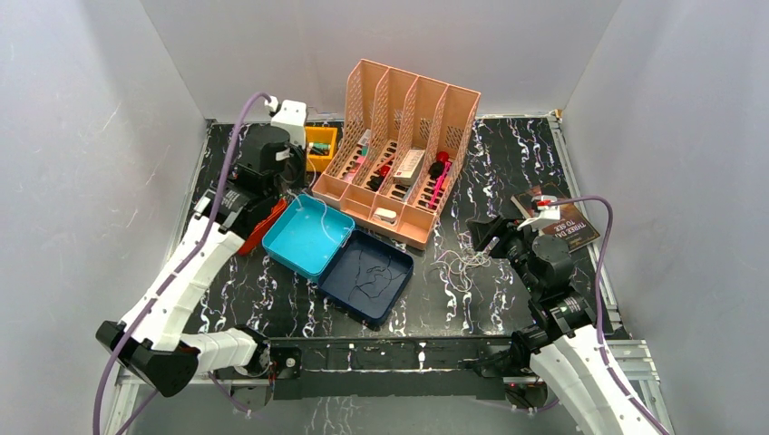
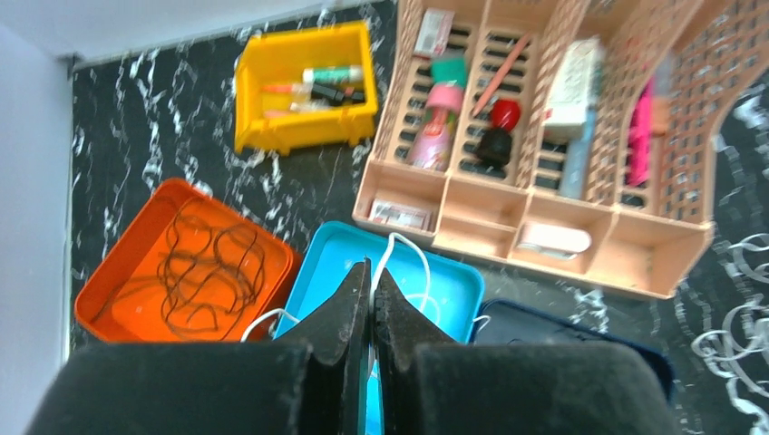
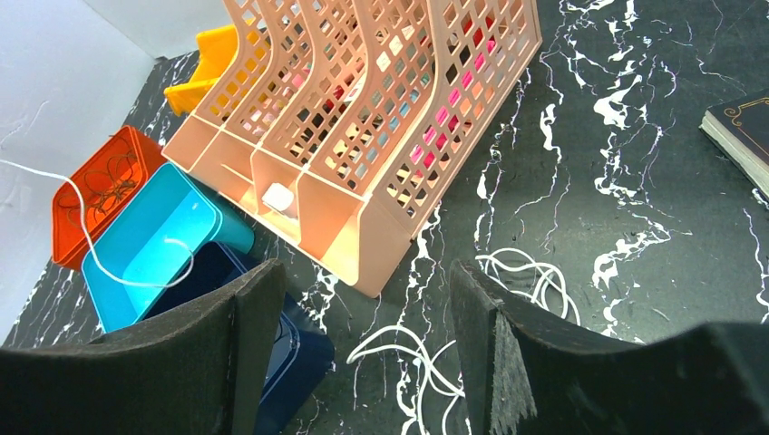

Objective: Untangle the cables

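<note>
Black marbled table (image 1: 508, 163) in the top view, with a peach file organizer (image 1: 403, 136) at the back. Teal tray (image 1: 295, 245) and navy tray (image 1: 394, 285) sit touching in front of it, and a black cable (image 1: 370, 276) is curled in the navy one. Left gripper (image 1: 288, 186) hangs over the teal tray's left edge. Right gripper (image 1: 485, 237) is raised, just beside a white cable pile (image 1: 456, 265) loose on the table. Book (image 1: 564, 225) at far right.

Left wrist view: the left fingers are pressed together and pinch a white cable (image 2: 413, 246) that loops over the teal tray. Orange tray (image 2: 104, 285) to the left holds dark cables (image 2: 204, 272) in a loose coil. Yellow bin (image 2: 272, 131) behind it, holding small items.

Right wrist view: the right fingers (image 3: 240, 317) are spread wide with nothing between them. The white pile lies on the table under and just past them. The held white cable rises from the teal tray toward the left edge.
</note>
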Controlling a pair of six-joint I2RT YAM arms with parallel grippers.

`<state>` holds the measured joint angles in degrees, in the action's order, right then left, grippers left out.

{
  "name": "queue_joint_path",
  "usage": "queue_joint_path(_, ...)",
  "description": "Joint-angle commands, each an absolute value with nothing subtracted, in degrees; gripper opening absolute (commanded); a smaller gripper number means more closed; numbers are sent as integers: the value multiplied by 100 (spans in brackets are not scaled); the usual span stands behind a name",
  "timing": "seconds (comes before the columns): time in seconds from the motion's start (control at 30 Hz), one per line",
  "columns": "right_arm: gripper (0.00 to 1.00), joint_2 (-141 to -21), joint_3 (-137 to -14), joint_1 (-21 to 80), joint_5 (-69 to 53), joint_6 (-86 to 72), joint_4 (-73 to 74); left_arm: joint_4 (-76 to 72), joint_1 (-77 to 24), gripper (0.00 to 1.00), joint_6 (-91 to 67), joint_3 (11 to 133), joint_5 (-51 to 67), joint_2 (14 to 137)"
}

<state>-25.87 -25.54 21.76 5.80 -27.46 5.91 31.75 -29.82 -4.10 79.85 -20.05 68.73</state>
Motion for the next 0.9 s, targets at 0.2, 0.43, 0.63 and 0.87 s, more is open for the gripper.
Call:
queue_joint_path(0.2,75,-2574,-2698,2167,580,-2778,257,3210,-2953,0,-207,8797,-1846,6819)
queue_joint_path(0.43,75,-2588,-2677,2168,567,-2803,248,3038,-2939,0,-146,8223,-1925,6865)
queue_joint_path(0.63,75,-2618,-2646,2167,548,-2848,222,2752,-2889,0,-322,7328,-1887,6926)
queue_joint_path(0.87,75,-2637,-2663,2164,519,-2813,220,2142,-2630,0,-622,6248,-1422,7019)
